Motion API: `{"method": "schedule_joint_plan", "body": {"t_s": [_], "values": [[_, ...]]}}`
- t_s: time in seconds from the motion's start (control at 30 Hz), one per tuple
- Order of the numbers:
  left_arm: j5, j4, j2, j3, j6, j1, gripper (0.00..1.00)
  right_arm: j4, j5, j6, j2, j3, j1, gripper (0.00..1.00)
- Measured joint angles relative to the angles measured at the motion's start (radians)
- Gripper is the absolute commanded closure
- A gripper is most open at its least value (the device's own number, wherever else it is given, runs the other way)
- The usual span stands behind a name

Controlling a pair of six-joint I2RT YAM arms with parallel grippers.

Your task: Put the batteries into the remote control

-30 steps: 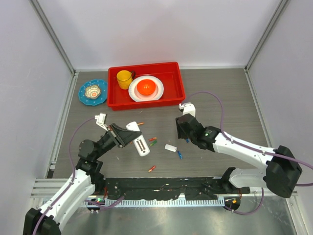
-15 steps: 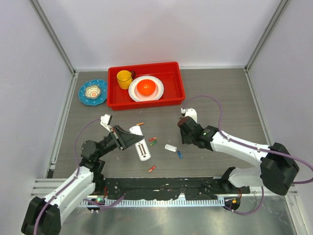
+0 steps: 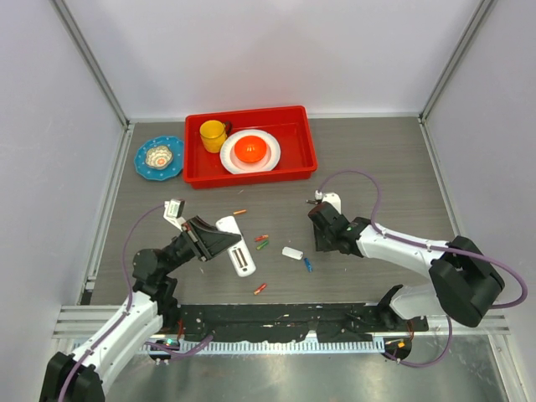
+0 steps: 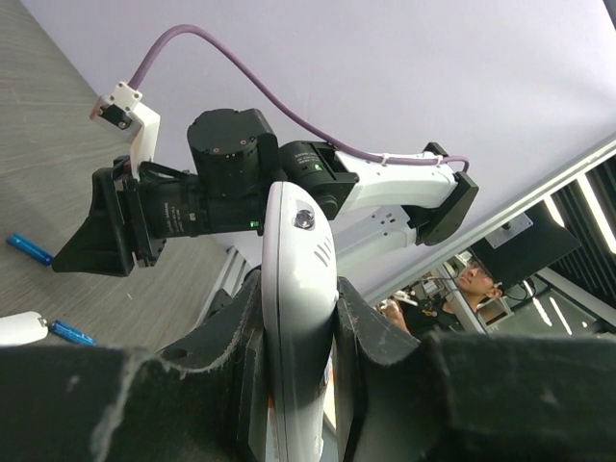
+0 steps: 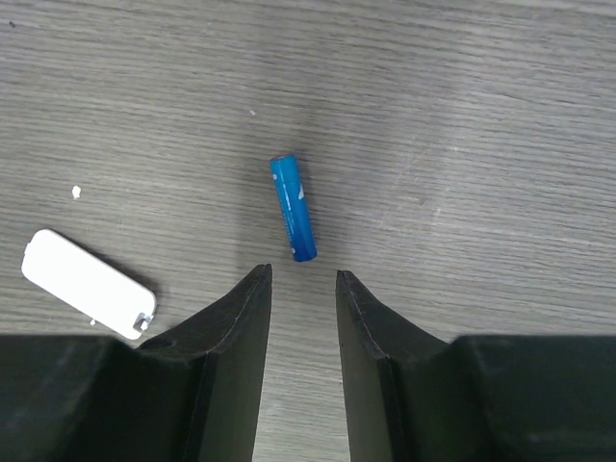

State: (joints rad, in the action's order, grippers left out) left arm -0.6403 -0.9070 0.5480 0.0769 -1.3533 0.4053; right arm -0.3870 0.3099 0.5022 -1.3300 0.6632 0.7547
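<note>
This is a robotics lab, a boxed-in test cell rather than any home or shop. Plain white panel walls (image 3: 251,50) set in aluminium posts (image 3: 90,63) close off a grey wood-grain table (image 3: 394,159), and two white-and-black robot arms (image 3: 402,249) trailing purple cables (image 3: 347,172) are bolted to a black base plate (image 3: 276,320) at its near edge. Beyond the cell, the left wrist view catches ceiling strip lights (image 4: 599,207), a dark monitor (image 4: 525,245) and a person (image 4: 474,279) standing nearby.
</note>
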Motion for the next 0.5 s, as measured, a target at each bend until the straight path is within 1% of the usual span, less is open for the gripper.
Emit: {"method": "schedule_joint_plan", "body": {"t_s": [0.27,0.5], "values": [[0.001,0.002,0.022,-0.001,0.002,0.000,1.00,0.043,-0.037,-0.010,-0.002,-0.013,-0.051,0.62],[0.002,0.007,0.033,-0.002,0.005,0.000,1.00,0.066,-0.065,-0.026,-0.003,-0.020,-0.065,0.62]]}}
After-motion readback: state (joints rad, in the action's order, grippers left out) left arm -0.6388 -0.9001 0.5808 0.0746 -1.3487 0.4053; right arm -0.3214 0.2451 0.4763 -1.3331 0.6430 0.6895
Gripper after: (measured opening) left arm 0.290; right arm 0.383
